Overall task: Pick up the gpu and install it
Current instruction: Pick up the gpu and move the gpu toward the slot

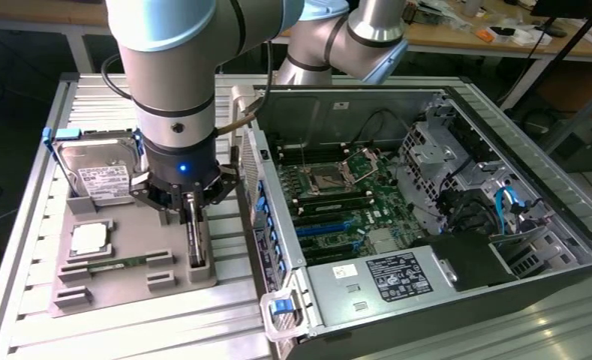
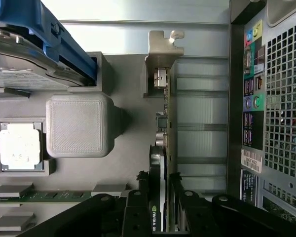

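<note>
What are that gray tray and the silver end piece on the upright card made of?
Gray tray: probably 3D-printed plastic, matte, with fine layered lines on its raised parts. End bracket of the gpu: looks like thin bare sheet metal, bent and notched, with a dull silver sheen.

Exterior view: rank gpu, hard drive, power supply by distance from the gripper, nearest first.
1. gpu: at the gripper, on edge in the gray tray.
2. hard drive: back of the tray, the exterior view's left.
3. power supply: inside the open case, the exterior view's right.
</note>
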Tool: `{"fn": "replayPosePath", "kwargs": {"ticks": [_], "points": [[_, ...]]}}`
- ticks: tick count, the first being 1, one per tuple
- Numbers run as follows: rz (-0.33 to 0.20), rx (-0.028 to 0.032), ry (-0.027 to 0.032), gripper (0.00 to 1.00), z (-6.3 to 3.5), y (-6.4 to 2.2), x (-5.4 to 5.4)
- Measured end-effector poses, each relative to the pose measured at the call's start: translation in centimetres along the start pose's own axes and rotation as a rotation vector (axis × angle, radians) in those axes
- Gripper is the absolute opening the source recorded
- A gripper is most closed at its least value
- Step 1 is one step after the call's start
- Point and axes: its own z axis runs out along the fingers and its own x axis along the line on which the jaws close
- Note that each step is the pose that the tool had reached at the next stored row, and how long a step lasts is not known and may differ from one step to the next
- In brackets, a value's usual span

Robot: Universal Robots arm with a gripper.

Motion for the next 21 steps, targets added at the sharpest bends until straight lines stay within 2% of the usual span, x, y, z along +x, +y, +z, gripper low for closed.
{"fn": "replayPosePath", "kwargs": {"ticks": [17,21], "points": [[0.000,-0.0004,-0.0004,0.27,-0.04,0.02,0.0],[0.000,0.0000,0.0000,0.27,-1.30,0.16,0.0]]}}
